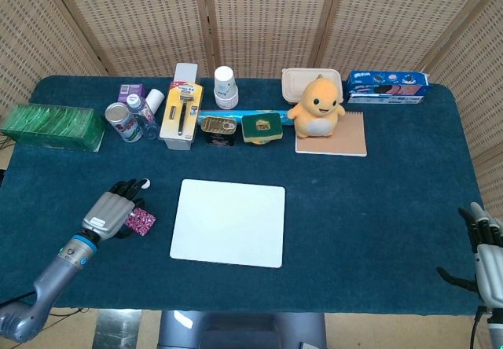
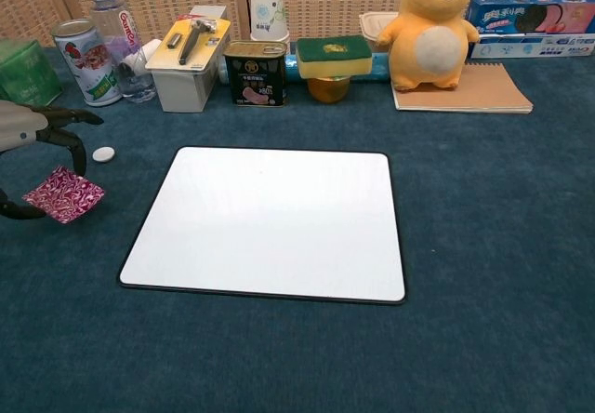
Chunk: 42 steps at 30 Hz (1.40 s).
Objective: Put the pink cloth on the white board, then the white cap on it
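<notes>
A: Where is the pink cloth (image 2: 63, 194)?

B: At the table's left side, off the white board (image 2: 270, 222) and a little to its left. The left hand (image 1: 110, 211) pinches it; in the chest view the cloth hangs tilted under the dark fingers (image 2: 67, 116), one corner dipping toward the blue table cover (image 2: 483, 246).

A: And the white cap (image 2: 103, 153)?

B: It lies on the cover just beyond the cloth, between the left hand and the board's far left corner. From the head view the fingertips partly cover it.

A: The right hand (image 1: 487, 258)?

B: At the near right corner of the table, well apart from everything. Its fingers are spread and it holds nothing.

A: Is anything on the board?

B: Only bare white surface with a dark edge.

A: What stands along the back?

B: A green packet (image 1: 53, 127) at far left, then a can (image 2: 82, 61), a water bottle (image 2: 116, 36), a razor in its box (image 2: 191, 59), a paper cup (image 2: 268, 11), a tin of meat (image 2: 255, 73), a green sponge (image 2: 333, 56) on a jar, a yellow plush toy (image 2: 431, 28) on a brown notebook (image 2: 474, 89), and a blue biscuit box (image 2: 530, 24).
</notes>
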{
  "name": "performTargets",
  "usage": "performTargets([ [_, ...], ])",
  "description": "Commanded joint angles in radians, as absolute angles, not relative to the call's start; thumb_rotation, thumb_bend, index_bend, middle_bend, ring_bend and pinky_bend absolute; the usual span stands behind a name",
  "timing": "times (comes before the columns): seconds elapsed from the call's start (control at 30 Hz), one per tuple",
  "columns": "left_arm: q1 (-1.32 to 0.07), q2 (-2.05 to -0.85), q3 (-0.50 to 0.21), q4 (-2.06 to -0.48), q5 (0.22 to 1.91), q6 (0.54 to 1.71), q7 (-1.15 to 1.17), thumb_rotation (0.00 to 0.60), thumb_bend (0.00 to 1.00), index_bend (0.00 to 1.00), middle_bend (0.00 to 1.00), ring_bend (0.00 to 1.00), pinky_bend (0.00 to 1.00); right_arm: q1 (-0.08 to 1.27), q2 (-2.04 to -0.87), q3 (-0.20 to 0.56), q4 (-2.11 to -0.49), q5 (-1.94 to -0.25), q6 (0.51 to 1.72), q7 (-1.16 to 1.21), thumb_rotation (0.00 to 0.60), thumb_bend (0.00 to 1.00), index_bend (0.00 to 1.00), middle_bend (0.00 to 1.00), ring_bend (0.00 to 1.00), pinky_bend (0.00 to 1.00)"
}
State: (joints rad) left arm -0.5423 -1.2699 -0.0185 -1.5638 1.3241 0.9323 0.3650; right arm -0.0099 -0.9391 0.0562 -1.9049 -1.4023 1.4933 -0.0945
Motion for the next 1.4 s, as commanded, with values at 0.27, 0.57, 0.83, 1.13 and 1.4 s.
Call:
performTargets([
  [0.27,-0.676,-1.359,-0.128,-1.789,1.100,0.967,0.759,0.600,0.20,0.42,0.00,0.00,0.10,-0.005,-0.938,0.050,-1.904,-1.410,1.478,-0.089,0.600,0.13,0.02,0.00,0.00,0.00],
  [0.57,-0.846,-1.545,-0.175,-1.837,0.797,1.051,1.078,0.600,0.20,0.42,0.00,0.00,0.10,0.003,-0.931,0.038,-1.902,-1.426,1.456,-0.068,0.600,0.13,0.02,0.00,0.00,0.00],
  [0.83,-0.932,-1.655,-0.168,-1.770,0.680,1.091,1.151,0.600,0.20,0.42,0.00,0.00,0.10,0.002,-0.909,0.042,-1.900,-1.424,1.454,-0.017,0.600,0.13,0.02,0.00,0.00,0.00],
  [1.13,-0.979,-1.662,-0.155,-1.785,0.587,1.109,1.157,0.600,0.18,0.14,0.00,0.00,0.10,0.004,-0.895,0.035,-1.897,-1.437,1.449,-0.006,0.600,0.11,0.02,0.00,0.00,0.00],
  [1.4,-0.969,-1.585,-0.136,-1.815,0.604,1.120,1.082,0.600,0.16,0.01,0.00,0.00,0.10,0.006,-0.897,0.038,-1.900,-1.426,1.445,-0.004,0.600,0.11,0.02,0.00,0.00,0.00],
])
